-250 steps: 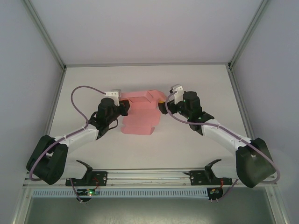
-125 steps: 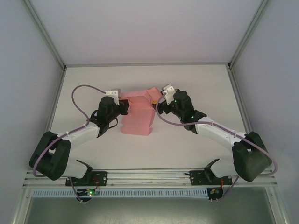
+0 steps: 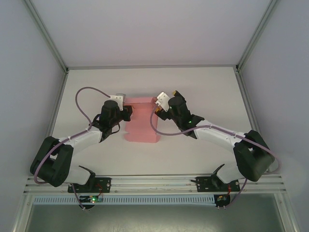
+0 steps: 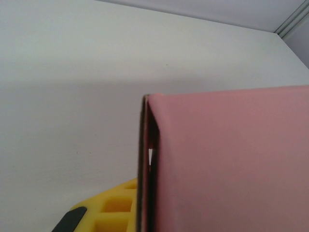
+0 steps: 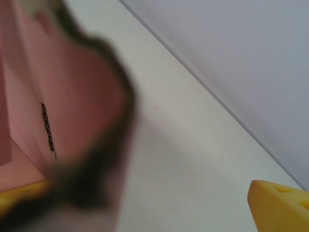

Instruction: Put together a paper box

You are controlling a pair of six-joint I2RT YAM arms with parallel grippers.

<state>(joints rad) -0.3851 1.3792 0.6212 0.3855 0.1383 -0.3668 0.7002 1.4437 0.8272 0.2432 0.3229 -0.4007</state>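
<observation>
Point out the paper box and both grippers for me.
paper box [image 3: 141,126], top external view, on its pink upper face.
left gripper [image 3: 127,114], top external view, at the fingertips by the box's left edge.
right gripper [image 3: 156,110], top external view, at the fingertips by the box's far right corner.

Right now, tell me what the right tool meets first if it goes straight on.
The paper box: the right tool points left at its right side, seemingly close against the card, though depth is unclear.
</observation>
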